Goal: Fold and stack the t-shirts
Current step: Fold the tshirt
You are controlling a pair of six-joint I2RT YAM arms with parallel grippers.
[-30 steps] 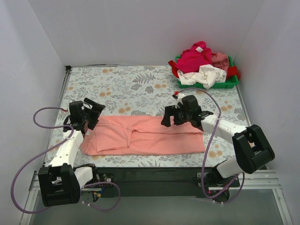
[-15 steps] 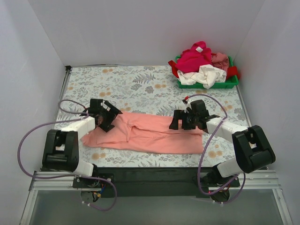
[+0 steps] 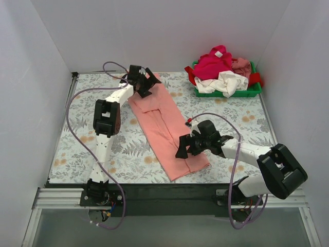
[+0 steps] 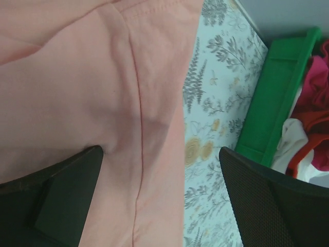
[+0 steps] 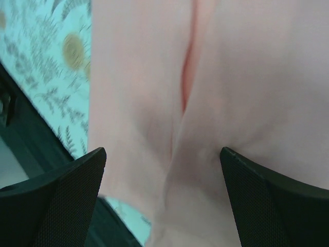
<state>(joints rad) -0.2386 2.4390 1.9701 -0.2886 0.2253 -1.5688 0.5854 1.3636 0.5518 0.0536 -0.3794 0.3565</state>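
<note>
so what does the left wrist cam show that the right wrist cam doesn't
Only the left wrist: the green tray with the other t-shirts piled in it. Only the right wrist: the table's dark near edge. Both: the salmon-pink t-shirt on the floral table cover, under an open gripper, the left gripper or the right gripper.

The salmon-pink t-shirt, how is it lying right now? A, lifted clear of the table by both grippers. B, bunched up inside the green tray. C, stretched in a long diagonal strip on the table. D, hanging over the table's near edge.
C: the salmon-pink t-shirt lies flat as a long strip running diagonally from the left gripper at the far side down past the right gripper, while the green tray holds only the other t-shirts.
</note>
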